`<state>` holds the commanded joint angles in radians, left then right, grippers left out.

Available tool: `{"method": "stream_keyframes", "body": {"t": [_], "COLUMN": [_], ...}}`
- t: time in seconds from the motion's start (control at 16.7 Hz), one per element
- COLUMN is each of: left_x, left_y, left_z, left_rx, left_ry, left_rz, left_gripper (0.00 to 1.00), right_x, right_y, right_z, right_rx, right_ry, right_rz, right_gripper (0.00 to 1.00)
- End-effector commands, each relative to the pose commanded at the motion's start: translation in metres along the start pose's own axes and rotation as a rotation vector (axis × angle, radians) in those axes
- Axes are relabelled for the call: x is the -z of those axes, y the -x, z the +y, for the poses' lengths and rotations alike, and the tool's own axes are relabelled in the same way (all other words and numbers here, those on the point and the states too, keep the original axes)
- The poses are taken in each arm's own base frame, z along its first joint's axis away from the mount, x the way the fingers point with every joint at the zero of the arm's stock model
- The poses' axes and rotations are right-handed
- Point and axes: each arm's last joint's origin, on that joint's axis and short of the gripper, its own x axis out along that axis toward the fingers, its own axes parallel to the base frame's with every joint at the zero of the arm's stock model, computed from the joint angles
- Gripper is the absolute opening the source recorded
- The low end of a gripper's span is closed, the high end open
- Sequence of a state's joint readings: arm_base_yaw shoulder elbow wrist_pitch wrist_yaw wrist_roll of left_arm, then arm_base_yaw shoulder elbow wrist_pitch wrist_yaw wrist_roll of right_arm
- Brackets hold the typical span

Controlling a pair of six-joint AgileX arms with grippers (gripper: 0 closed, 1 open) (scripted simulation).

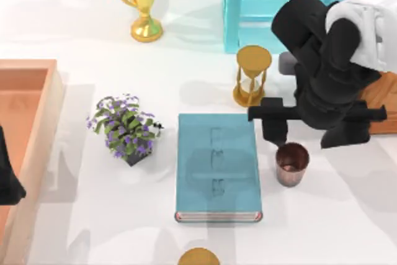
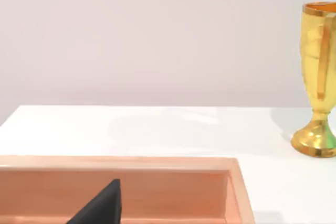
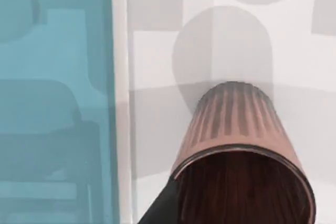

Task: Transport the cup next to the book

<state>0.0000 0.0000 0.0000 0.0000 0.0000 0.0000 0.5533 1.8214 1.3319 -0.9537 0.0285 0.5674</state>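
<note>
Cup (image 1: 292,163) upright on counter (image 1: 347,215), just right of book (image 1: 216,166). Right gripper (image 1: 286,144) directly above rim, jaws open. Risk: careless lift-off tips cup. Left gripper (image 1: 9,184) parked; jaws unclear.

A glossy white tabletop (image 1: 347,215) is seen across the top view, crossed by soft grey shadows and lit brightest toward the upper left of the frame. A plain pale grey wall (image 2: 157,35) is shown behind the tabletop's far edge in the left wrist view. A strip of the same pale surface is visible along the upper left edge of the top view.
</note>
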Motion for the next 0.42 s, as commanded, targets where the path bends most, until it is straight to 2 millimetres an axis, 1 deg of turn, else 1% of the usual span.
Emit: {"method": "stream_keyframes", "body": {"t": [0.06,0.12,0.42], "left_x": [0.0,0.0,0.0], "left_y": [0.0,0.0,0.0], "left_z": [0.0,0.0,0.0], "left_rx": [0.0,0.0,0.0], "left_ry": [0.0,0.0,0.0], "left_rz": [0.0,0.0,0.0], "left_gripper": [1.0,1.0,1.0], "right_x": [0.0,0.0,0.0], "right_y": [0.0,0.0,0.0], "right_z": [0.0,0.0,0.0], "right_rx": [0.0,0.0,0.0], "right_ry": [0.0,0.0,0.0], "right_rz": [0.0,0.0,0.0], "right_gripper": [0.98,1.0,1.0]}}
